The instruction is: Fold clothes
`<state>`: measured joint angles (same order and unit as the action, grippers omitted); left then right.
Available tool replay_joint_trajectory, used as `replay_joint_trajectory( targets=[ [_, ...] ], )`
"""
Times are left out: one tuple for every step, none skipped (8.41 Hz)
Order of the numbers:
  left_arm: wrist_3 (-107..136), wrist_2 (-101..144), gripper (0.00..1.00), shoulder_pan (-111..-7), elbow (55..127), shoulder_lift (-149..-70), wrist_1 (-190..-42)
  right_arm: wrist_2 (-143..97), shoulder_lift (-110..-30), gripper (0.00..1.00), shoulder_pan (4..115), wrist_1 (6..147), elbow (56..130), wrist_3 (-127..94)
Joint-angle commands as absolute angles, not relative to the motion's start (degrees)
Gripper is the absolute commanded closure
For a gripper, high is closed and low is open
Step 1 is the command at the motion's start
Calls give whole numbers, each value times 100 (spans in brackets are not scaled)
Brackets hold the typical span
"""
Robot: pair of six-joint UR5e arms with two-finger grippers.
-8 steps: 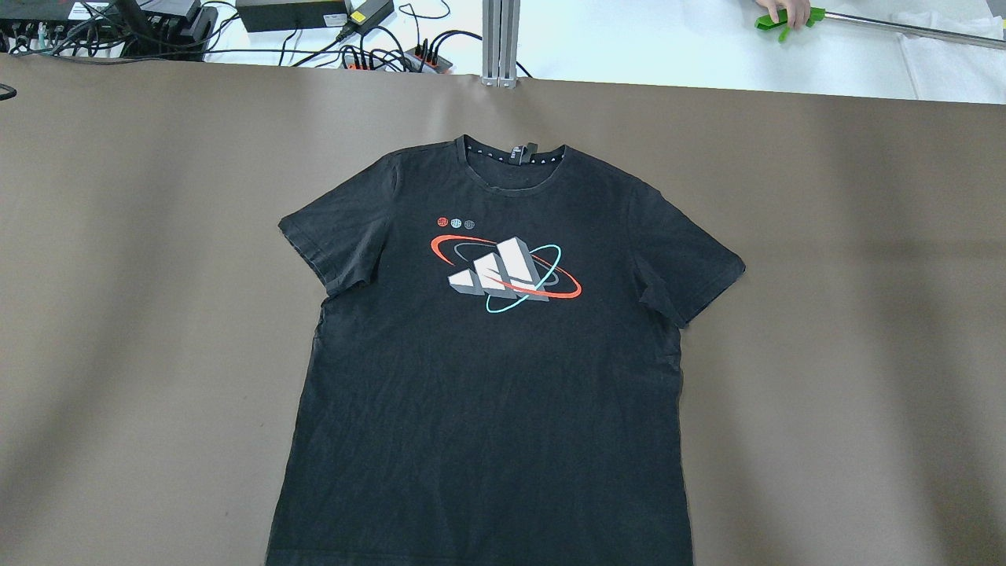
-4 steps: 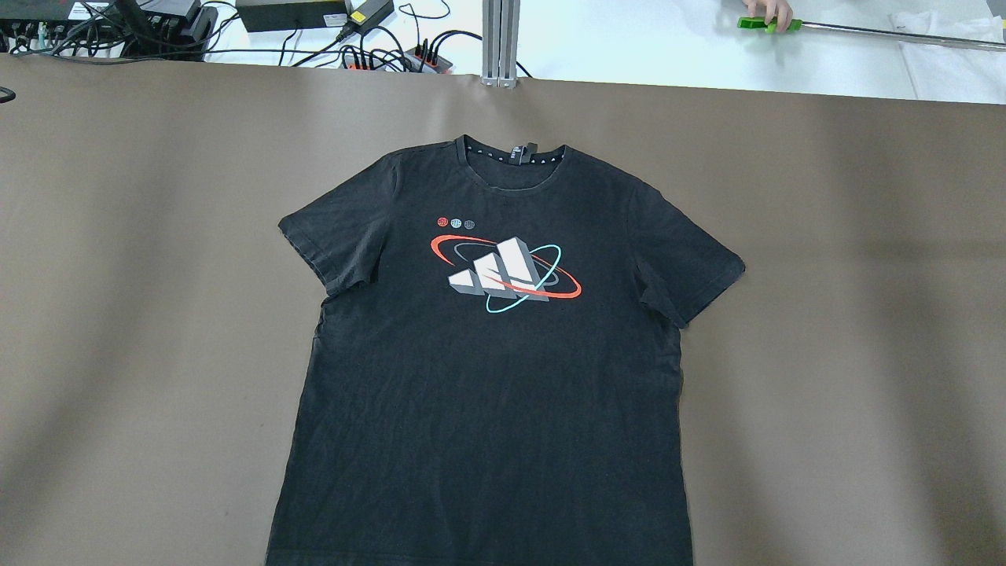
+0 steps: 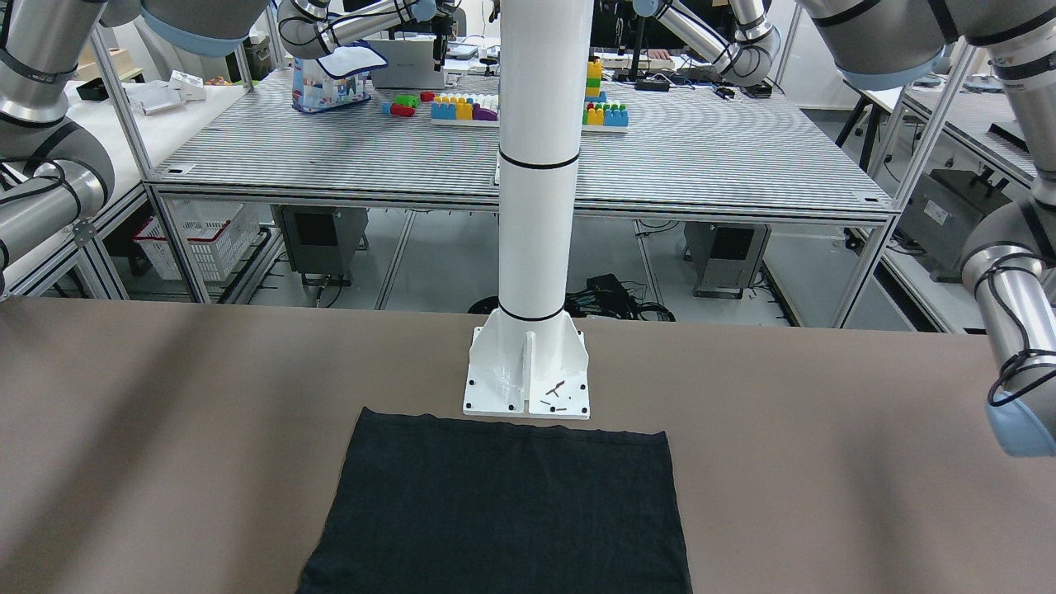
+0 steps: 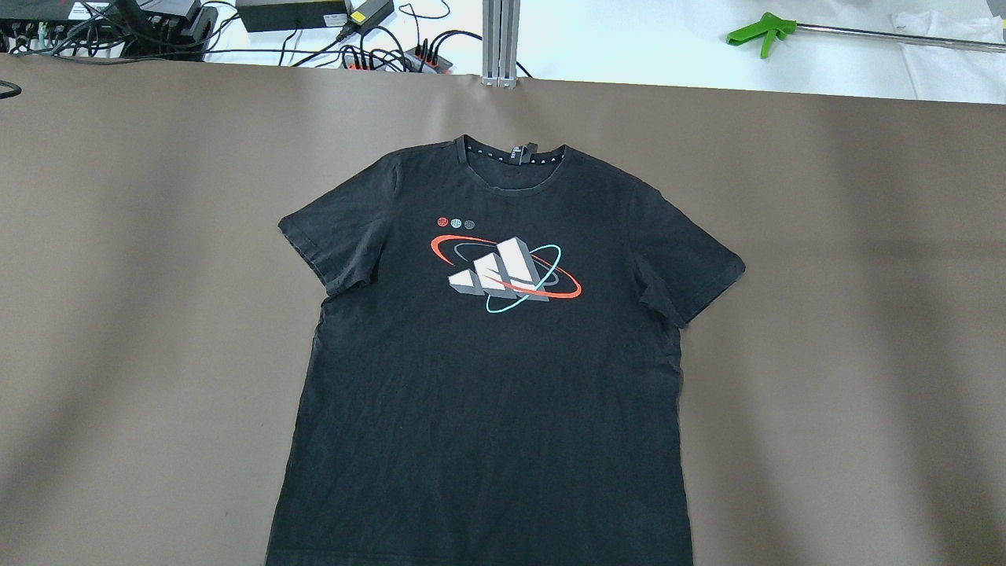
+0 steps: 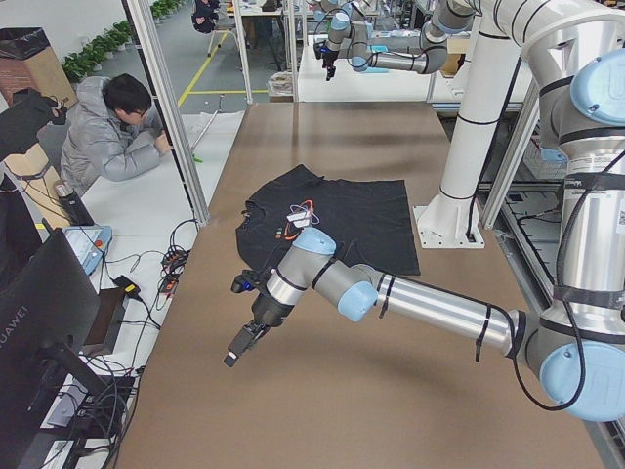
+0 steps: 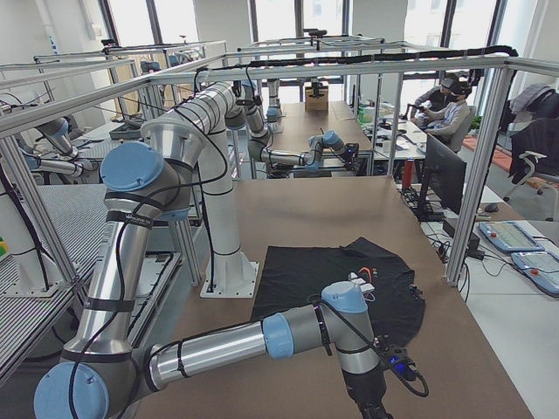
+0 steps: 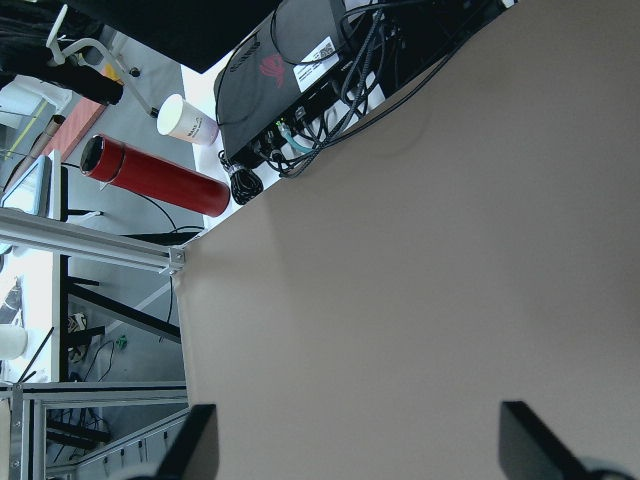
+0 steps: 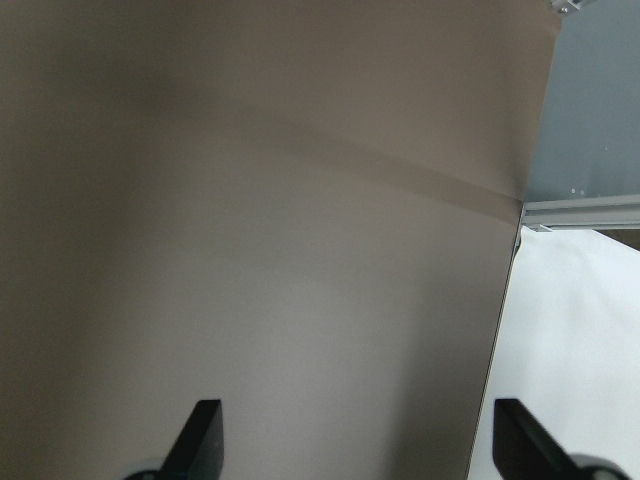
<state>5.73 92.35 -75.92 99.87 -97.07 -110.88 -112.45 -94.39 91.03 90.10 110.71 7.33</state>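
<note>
left gripper (image 7: pixel 365 445) and right gripper (image 8: pixel 360 440) both spread, empty over table (image 4: pixel 118 236); pinch flat black shirt (image 4: pixel 487 377) at left and right sleeves evenly, lift low

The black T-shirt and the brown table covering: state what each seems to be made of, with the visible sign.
Black T-shirt: soft matte knit fabric, probably cotton; fine wrinkles all over. Table covering: smooth brown sheet, maybe paper or vinyl; faint sheen.

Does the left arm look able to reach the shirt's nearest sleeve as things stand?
Probably yes: the left end effector hovers open over the table beside the shirt, with nothing lying between them.
</note>
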Motion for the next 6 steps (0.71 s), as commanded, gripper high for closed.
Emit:
replay_joint_trajectory(
  targets=[
    [902,9438,0,-7524,9915,-10001,-11074,-11241,-9133,5,9079,9009,10619,668],
    [1044,9622,0,-7289,9897,-10019,-11083,-11259,-8871,5,9053,9000,10391,659],
    [1281,9659,0,-7225,9923,-10080,-11100,-11259,-8659,5,8974,8869,10180,598],
    [2023,10042,0,-6981,9888,-10281,-11127,-11259,-8553,5,8887,8424,9865,302],
    [2778,10220,0,-6735,9801,-10405,-11153,-11259,-8526,5,8686,7715,9487,-197],
    [3082,10239,0,-6576,9661,-10589,-11327,-11259,-8517,5,8510,7099,9214,-698]
  ],
)
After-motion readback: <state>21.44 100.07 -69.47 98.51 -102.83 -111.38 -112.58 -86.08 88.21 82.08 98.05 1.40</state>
